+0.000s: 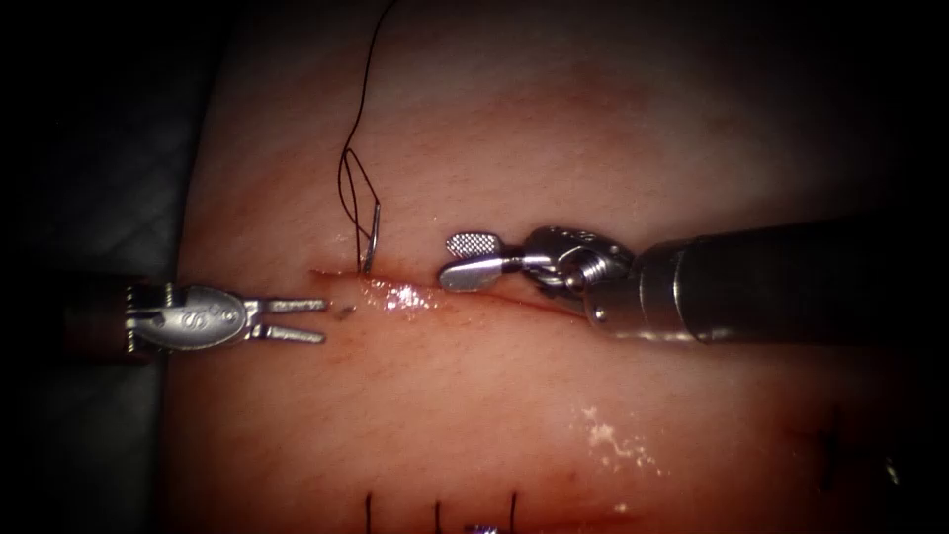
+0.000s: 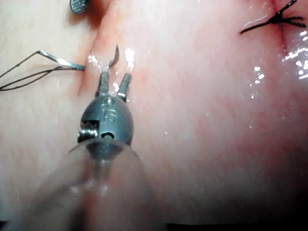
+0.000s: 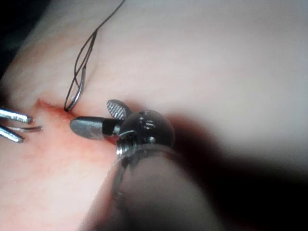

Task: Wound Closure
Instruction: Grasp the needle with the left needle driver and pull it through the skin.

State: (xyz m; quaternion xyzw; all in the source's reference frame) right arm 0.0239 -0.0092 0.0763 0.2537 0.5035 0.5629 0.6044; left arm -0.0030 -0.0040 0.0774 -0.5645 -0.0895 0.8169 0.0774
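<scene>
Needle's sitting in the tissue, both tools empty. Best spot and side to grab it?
Probably the needle tail standing above the cut, where the thread joins; the middle is buried. The tip pokes out below, by the open left tool, so that short end suits it; the open right tool suits the tail.

needle: mid-curve buried in the tissue, between both tools | thread: far end cut off at the frame edge, above the needle | left tool: shaft lost in shadow behind its jaws
</scene>
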